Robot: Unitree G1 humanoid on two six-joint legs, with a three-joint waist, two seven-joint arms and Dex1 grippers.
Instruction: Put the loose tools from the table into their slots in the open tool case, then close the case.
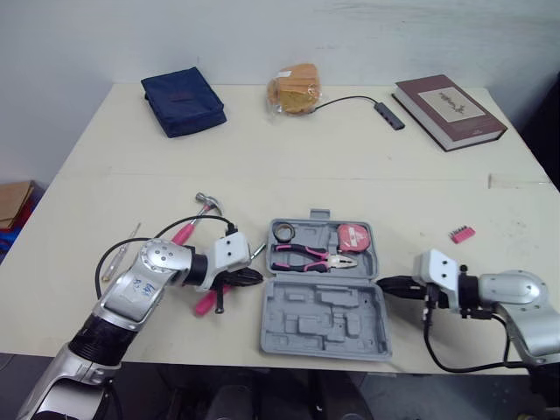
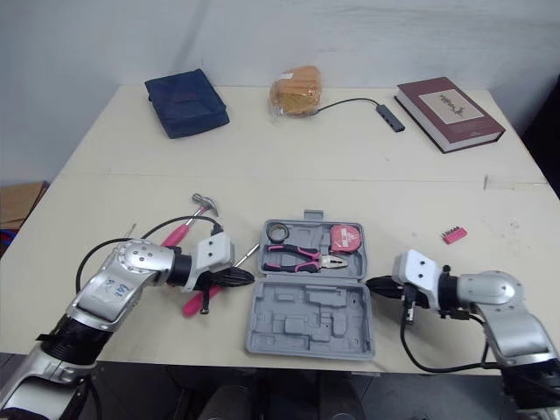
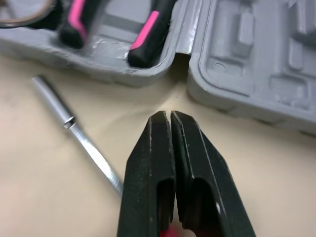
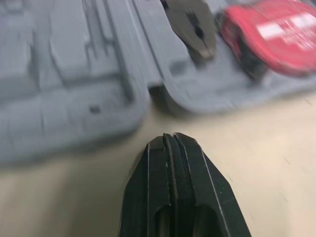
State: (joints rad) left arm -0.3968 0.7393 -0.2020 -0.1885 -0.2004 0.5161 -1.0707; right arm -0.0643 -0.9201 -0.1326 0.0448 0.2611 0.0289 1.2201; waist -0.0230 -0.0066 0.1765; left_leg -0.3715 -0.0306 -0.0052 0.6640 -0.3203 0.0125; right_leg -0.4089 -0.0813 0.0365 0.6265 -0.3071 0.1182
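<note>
Head view first: the open tool case [image 1: 325, 328] lies at the middle of the desk's [image 1: 350, 166] front edge, with pliers [image 1: 311, 256] and tape measure [image 1: 354, 238] seated in its far half. The hammer [image 1: 188, 227] and a pink-handled screwdriver [image 1: 206, 303] lie loose off its left side, and a pink bit holder [image 1: 462, 234] sits nearer the right edge. Left wrist view: the left gripper [image 3: 170, 118] has its jaws pressed together, nothing between the tips, just beside the case's hinge with the screwdriver's shaft alongside. Right wrist view: the right gripper [image 4: 170, 140] is likewise closed, pointing at the case's right side. The risk, I judge — closed jaws nudging the case or rolling the screwdriver away before either opens to grasp.
</note>
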